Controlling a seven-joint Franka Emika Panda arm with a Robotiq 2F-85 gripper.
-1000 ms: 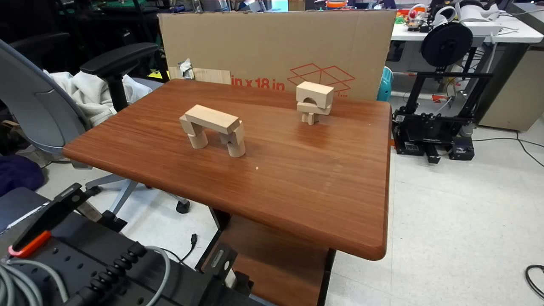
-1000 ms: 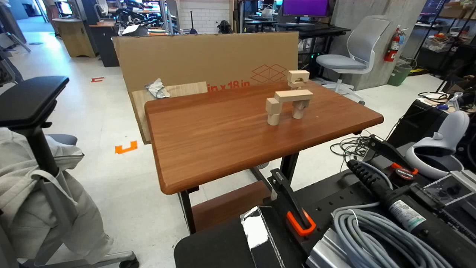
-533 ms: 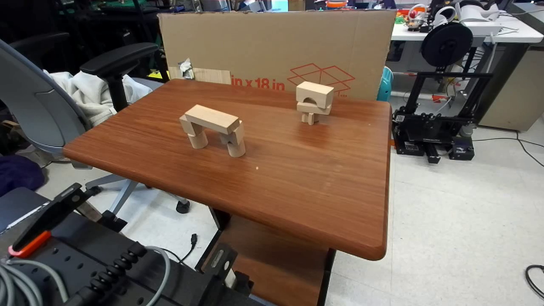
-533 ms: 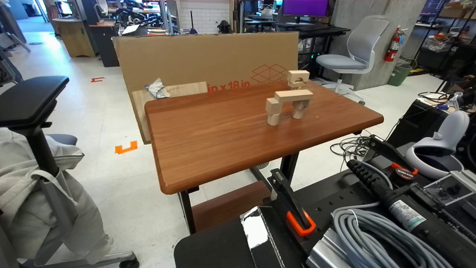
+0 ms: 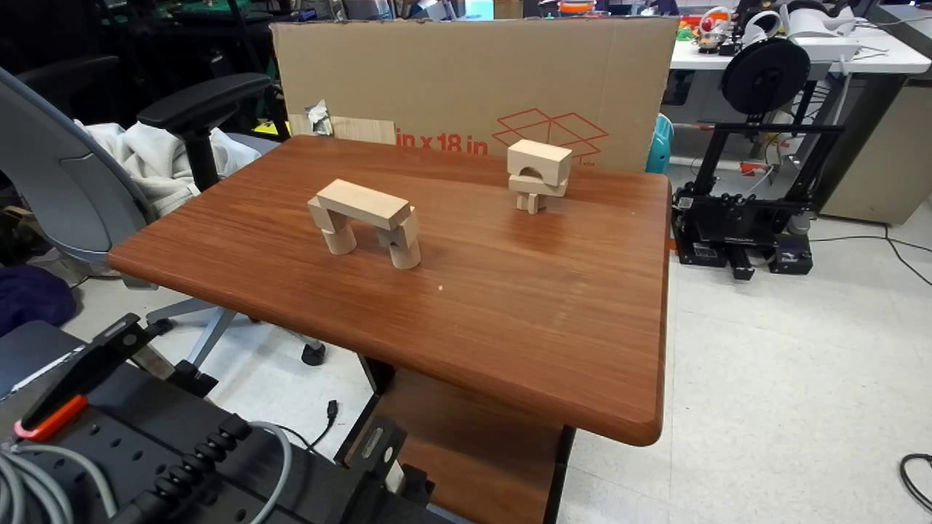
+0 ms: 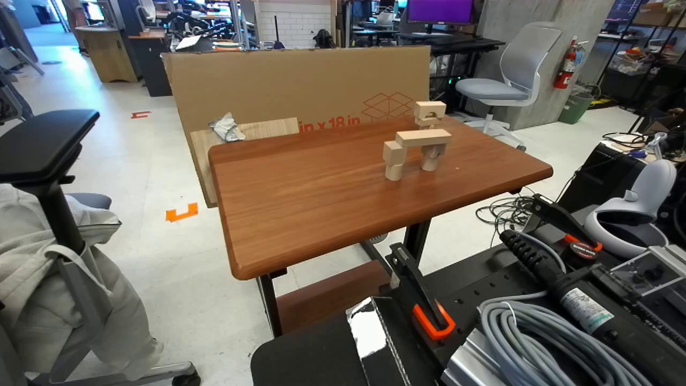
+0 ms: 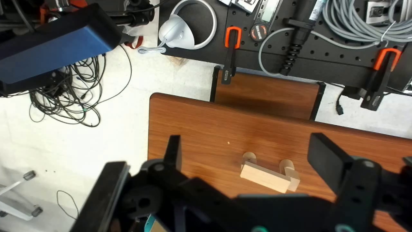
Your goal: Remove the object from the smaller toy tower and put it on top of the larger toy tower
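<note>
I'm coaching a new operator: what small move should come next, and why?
Probably shift the open pincer toward the smaller tower: the arch block sits on top there, while the wrist view shows the larger tower, not that one.

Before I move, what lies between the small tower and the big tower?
In an exterior view, only bare tabletop lies between the small tower and the big tower.

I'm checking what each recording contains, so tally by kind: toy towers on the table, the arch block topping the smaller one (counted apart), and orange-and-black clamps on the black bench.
Toy towers: 2, smaller toy tower and larger toy tower
Arch block: 1
Clamps: 2, left clamp and right clamp in the wrist view
Total: 5
</note>
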